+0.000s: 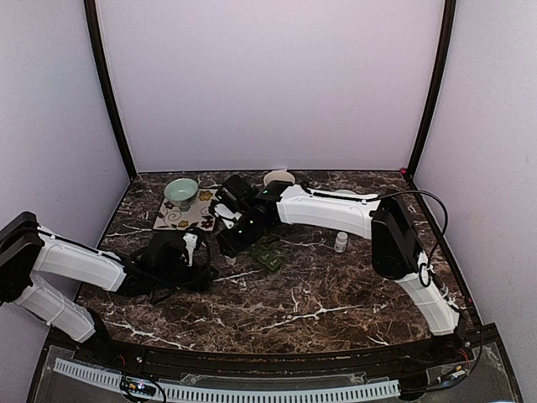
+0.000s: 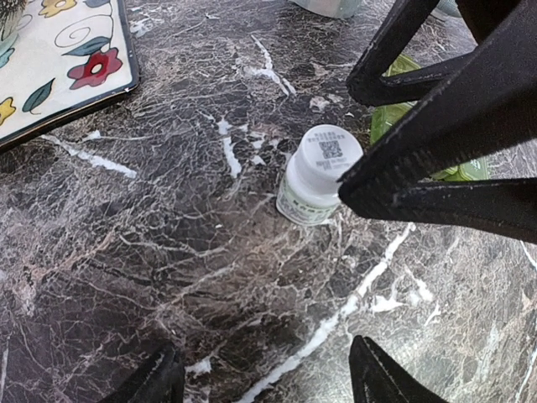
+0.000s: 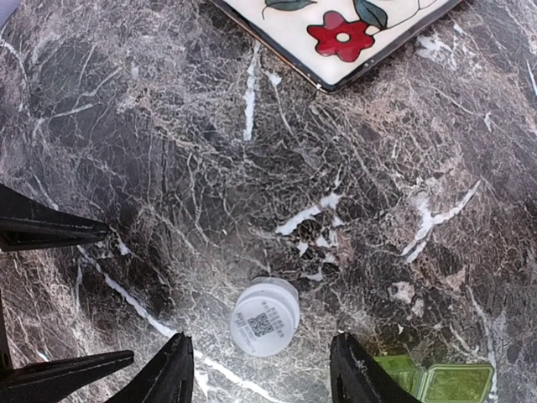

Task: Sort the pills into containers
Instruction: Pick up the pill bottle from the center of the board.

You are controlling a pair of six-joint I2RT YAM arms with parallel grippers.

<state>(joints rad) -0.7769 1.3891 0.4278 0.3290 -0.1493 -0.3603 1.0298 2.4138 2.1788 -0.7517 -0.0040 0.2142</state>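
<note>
At the near side of the marble table [image 1: 319,294], the left gripper [image 2: 264,378] is shown with jaws apart and nothing between them. Just beyond, a white pill bottle [image 2: 319,172] is seen upright on the marble, flanked by the spread jaws of the right gripper [image 3: 262,374], neither touching it. A green pill case [image 3: 436,382] lies near; farther back, a floral tray [image 2: 50,59] carries a teal bowl [image 1: 181,191].

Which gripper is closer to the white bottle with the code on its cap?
Right. The right gripper hangs open with the white bottle between its fingertips; the left gripper, also open, sits short of it.
</note>
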